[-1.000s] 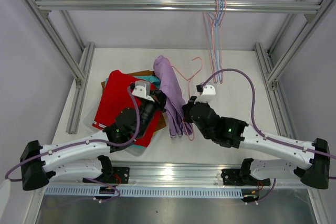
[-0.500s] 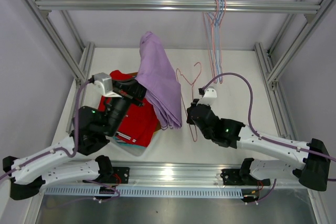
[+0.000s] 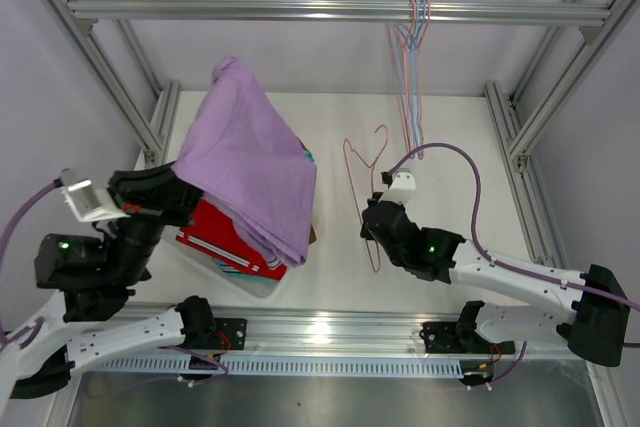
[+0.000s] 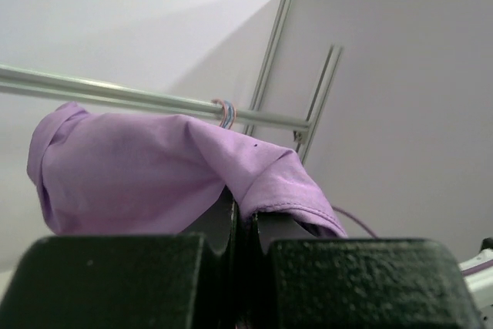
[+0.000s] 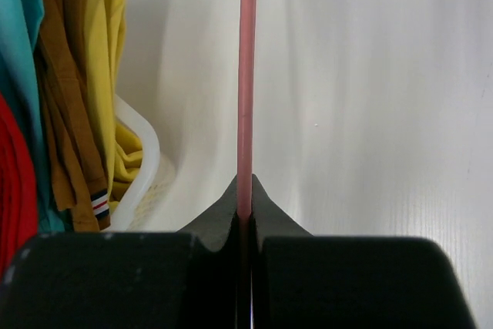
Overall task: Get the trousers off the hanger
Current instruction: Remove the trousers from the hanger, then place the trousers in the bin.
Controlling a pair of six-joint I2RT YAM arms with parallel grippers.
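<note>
Two grippers are clamped tight. The left gripper [image 4: 240, 219] has its jaws pressed together on a fold of the lilac trousers [image 3: 250, 152]. These hang raised in the upper left of the overhead view, spread like a tent above the pile and well apart from the pink hanger [image 3: 365, 162].

Beneath them, at lower left, the red trousers [image 3: 205, 229] top a stack in a white basket [image 5: 148, 152]. Along the left edge of the right wrist view the teal trousers [image 5: 19, 21], brown trousers [image 5: 65, 75] and yellow trousers [image 5: 104, 28] lie bunched together, with a striped band [image 5: 98, 204] at the brown pair's lower end.

The right gripper [image 5: 245, 207], near the centre of the overhead view, pinches the thin wire of the pink hanger, which stretches up the frame over the white table [image 3: 450, 112]. I cannot tell whether it lies flat. More hangers [image 3: 412, 37] hang from the rail [image 3: 250, 10] at upper right.
</note>
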